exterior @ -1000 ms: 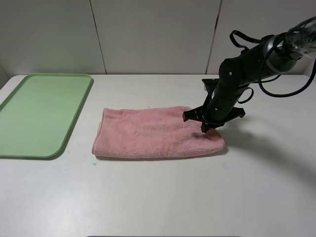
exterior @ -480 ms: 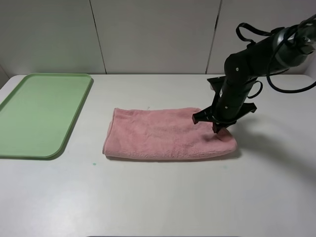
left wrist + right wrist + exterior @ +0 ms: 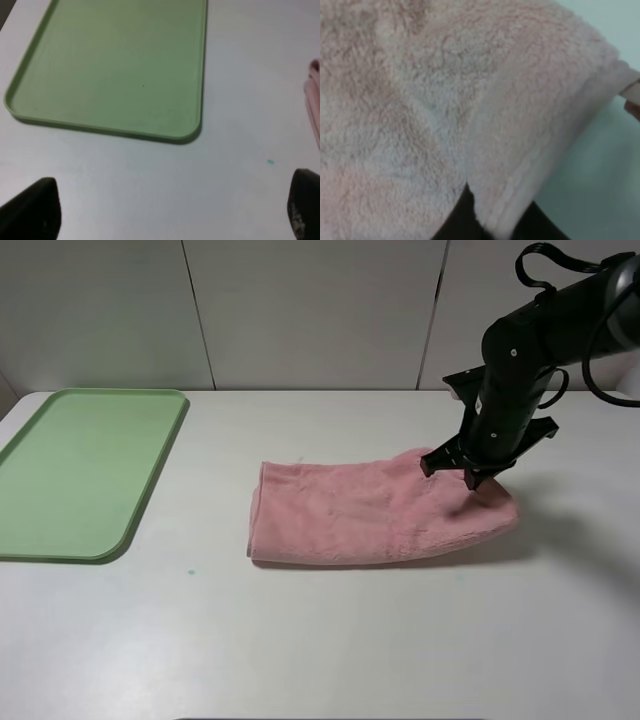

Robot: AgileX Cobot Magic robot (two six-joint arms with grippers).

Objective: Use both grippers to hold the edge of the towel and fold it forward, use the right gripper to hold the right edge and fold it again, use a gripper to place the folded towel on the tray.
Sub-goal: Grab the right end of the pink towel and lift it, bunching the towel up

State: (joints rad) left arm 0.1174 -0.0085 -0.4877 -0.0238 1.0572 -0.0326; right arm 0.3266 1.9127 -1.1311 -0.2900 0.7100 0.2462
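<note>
1. Pink fluffy terry towel (image 3: 375,525) lies on the white desk (image 3: 320,640), folded once (a long band).
2. Black right hand (image 3: 449,474) pinches its right end; second fold pending.
3. Black left hand (image 3: 167,212) hangs spread by the light green rectangular tray (image 3: 80,470); placing remains.

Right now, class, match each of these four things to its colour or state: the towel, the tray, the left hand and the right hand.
Column one:
1 towel
2 tray
3 left hand
4 right hand

Column two:
A open, holding nothing
B pink
C shut on the towel's right end
D light green

Pairs: 1-B, 2-D, 3-A, 4-C
</note>
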